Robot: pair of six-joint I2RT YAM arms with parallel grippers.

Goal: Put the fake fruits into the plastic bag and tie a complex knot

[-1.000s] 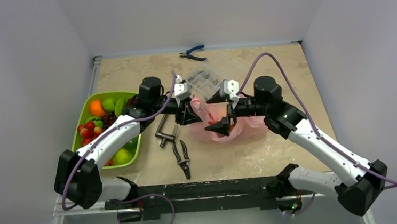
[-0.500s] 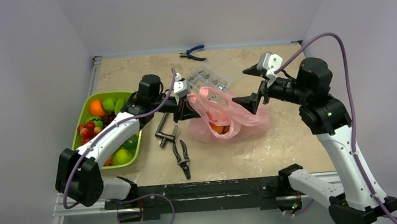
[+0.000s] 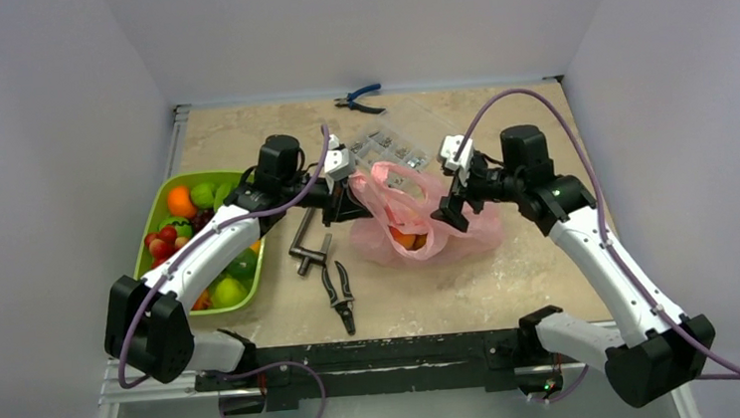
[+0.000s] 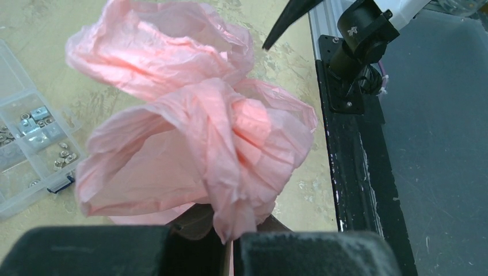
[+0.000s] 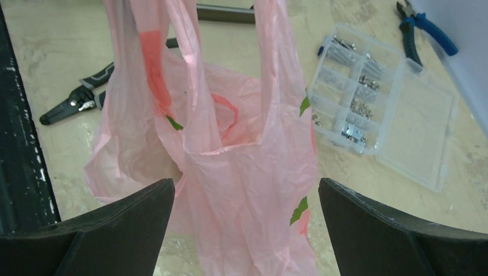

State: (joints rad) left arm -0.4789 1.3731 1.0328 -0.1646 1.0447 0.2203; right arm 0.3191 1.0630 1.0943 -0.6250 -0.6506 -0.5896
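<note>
1. The thin, crinkly, translucent pink plastic bag point(image 3: 417, 227) sits mid-table between the two arms. Its body is slumped on the beige marbled table top point(image 3: 499, 119), and its upper film is drawn up toward the left.
2. An orange fruit point(image 3: 406, 238) shows through the film low in the bag. The top view is too small to count what else lies inside.
3. The left gripper point(image 3: 344, 206) has its fingers pressed together, pinching a twisted gather of the bag's film. In the left wrist view the bunched pink film point(image 4: 230, 144) runs down into the narrow slit at that gripper point(image 4: 231, 247).
4. The right gripper point(image 3: 448, 203) stands at the bag's right side with its fingers spread wide. In the right wrist view the bag point(image 5: 230, 172) hangs ahead of the gripper point(image 5: 244, 187). Whether either finger touches the film I cannot tell.
5. The other small glossy plastic fake fruits point(image 3: 181, 201), red, orange and green, lie in a lime-green oblong tray point(image 3: 189, 178) at the table's left edge, partly under the left arm.
6. Black-handled pliers point(image 3: 340, 293) and a dark metal clamp-like tool point(image 3: 306, 242) lie just left of the bag.
7. A clear plastic compartment box point(image 3: 386, 148) of small metal parts lies just behind the bag.
8. Blue-handled pliers point(image 3: 357, 98) lie at the table's far edge.
</note>
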